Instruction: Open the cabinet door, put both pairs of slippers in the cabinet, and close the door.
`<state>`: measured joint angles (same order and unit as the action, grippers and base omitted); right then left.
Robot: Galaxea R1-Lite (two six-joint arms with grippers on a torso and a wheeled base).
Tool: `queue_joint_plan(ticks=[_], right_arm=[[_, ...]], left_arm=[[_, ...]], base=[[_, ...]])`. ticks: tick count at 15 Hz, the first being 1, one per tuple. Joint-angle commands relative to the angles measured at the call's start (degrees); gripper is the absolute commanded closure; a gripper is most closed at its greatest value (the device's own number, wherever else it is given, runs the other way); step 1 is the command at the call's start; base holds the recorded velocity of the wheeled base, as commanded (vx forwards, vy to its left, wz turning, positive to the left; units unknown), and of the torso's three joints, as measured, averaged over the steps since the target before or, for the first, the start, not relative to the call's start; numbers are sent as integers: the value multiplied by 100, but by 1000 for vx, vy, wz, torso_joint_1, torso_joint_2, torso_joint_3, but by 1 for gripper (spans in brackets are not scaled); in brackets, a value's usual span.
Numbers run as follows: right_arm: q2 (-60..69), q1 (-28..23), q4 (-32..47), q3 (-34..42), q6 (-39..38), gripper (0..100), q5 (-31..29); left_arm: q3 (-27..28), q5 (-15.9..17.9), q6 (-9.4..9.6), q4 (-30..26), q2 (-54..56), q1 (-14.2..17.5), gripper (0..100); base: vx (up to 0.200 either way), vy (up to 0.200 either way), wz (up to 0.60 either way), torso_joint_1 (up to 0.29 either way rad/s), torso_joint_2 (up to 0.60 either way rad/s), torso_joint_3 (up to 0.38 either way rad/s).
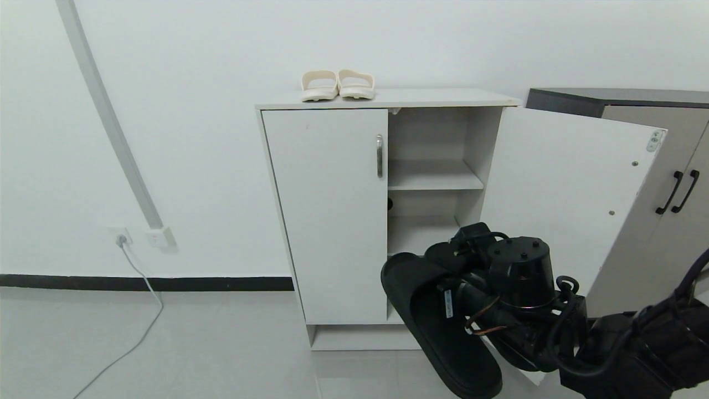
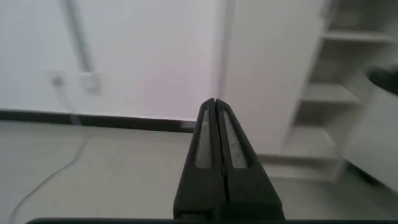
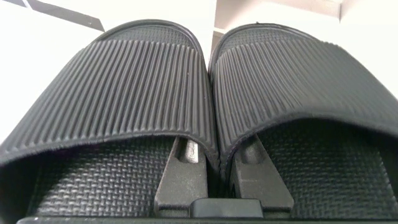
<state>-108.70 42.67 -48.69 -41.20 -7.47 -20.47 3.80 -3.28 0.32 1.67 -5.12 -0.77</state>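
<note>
Right tool (image 3: 216, 152), lower right of frame, grasps 2 black slippers (image 1: 443, 327) before open cabinet (image 1: 327, 221). Left tool (image 2: 215, 106) clenched, apparently empty. 2 beige slippers (image 1: 338, 84) atop cabinet.

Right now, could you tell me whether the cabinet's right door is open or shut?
Open: the right door stands swung wide, showing the shelves.

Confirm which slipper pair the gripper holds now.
The black pair, pinched together by the right gripper beside the open door. The cream pair sits untouched on the cabinet top.
</note>
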Motion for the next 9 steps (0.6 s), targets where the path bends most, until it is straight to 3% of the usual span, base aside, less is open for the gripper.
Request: queue_joint_plan(ticks=[1,4,6,9], right_arm=[[-2,5,-9,-2,0,100,8],[-98,40,-35,-46,9,100,34],[-265,66,-18,-406,-53,100,-107],[-837,101,369,-1425,-457,100,-1117]], left_arm=[[-380,407,100,-149,503,86,100],[-380,512,153,-176,503,86,100],[-380,477,3,-176,503,86,100],[-380,477,3,-176,503,86,100]], base=[[0,0,0,0,0,0],[0,0,0,0,0,0],[0,0,0,0,0,0],[0,0,0,0,0,0]])
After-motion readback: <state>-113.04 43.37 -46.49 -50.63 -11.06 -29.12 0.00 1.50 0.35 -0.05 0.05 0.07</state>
